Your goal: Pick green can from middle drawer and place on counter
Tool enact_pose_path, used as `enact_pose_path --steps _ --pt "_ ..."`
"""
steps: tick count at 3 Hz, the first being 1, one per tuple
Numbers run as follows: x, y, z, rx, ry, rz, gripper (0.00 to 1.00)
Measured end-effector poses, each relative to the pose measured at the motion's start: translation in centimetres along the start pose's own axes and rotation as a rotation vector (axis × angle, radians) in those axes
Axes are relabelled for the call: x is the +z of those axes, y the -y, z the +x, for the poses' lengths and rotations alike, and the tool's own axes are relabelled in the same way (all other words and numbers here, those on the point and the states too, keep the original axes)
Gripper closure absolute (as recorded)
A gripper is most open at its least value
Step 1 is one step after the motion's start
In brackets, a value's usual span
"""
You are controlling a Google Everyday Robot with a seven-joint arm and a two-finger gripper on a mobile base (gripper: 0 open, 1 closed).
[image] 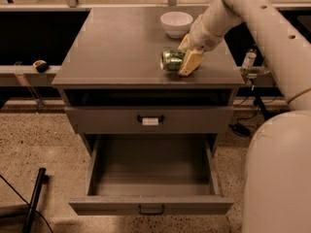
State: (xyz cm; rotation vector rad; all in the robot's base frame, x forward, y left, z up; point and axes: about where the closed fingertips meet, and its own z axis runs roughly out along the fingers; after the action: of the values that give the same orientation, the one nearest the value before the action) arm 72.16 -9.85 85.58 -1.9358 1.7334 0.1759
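The gripper [184,59] grips the can [170,60], held sideways at the counter [116,52]; its fingers hide the can's right end. Whether the can touches the counter is unclear.

robot test lab, not a home: lone grey drawer cabinet [112,121] on speckled floor [34,144], loose cable [241,129], clear bottle [249,60] on a side bench. white robot arm [257,18] reaches over the counter [112,47], gripper [182,62] clasping the green can [170,60] there.
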Motion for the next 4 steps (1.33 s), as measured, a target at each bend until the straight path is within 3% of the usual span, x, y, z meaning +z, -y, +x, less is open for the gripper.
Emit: enact_pose_path --steps 3,4 --pt "0.25 -0.05 -0.08 -0.001 0.003 -0.003 0.17" --pt "0.25 -0.05 -0.08 -0.001 0.003 -0.003 0.0"
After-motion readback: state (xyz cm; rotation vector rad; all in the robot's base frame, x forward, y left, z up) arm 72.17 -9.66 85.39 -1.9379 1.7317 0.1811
